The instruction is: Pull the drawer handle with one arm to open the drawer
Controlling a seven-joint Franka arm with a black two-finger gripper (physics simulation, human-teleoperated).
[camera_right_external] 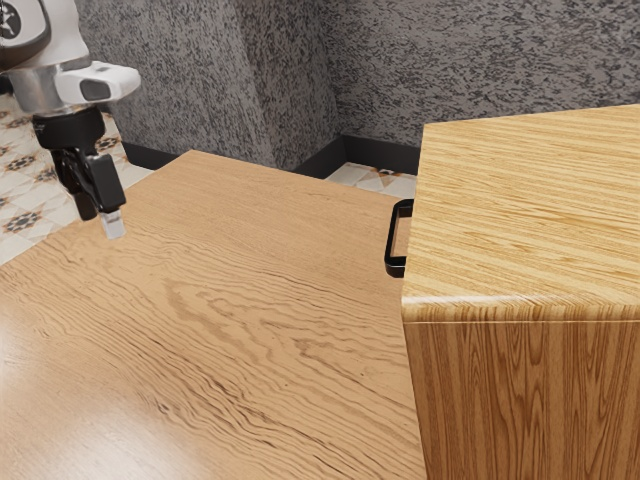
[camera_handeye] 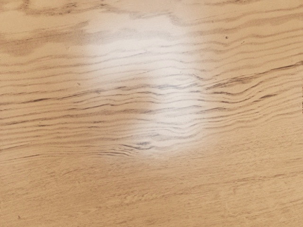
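A black U-shaped drawer handle (camera_right_external: 397, 238) sticks out from the face of a light wooden cabinet (camera_right_external: 520, 200) that stands on the table at the exterior view's right. That face is turned away from the camera, so the drawer front itself is hidden. My gripper (camera_right_external: 104, 222) hangs at the exterior view's upper left, pointing down a little above the wooden table (camera_right_external: 240, 320). It is open and holds nothing. It is far from the handle, most of the table's width away. In the wrist view, bare wood grain of the table (camera_handeye: 151, 113) lies under my hand with a bright glare patch.
A dark grey speckled wall (camera_right_external: 300, 70) with a black skirting board runs behind the table. Patterned floor tiles (camera_right_external: 25, 190) show past the table's edge at the exterior view's left, under the arm.
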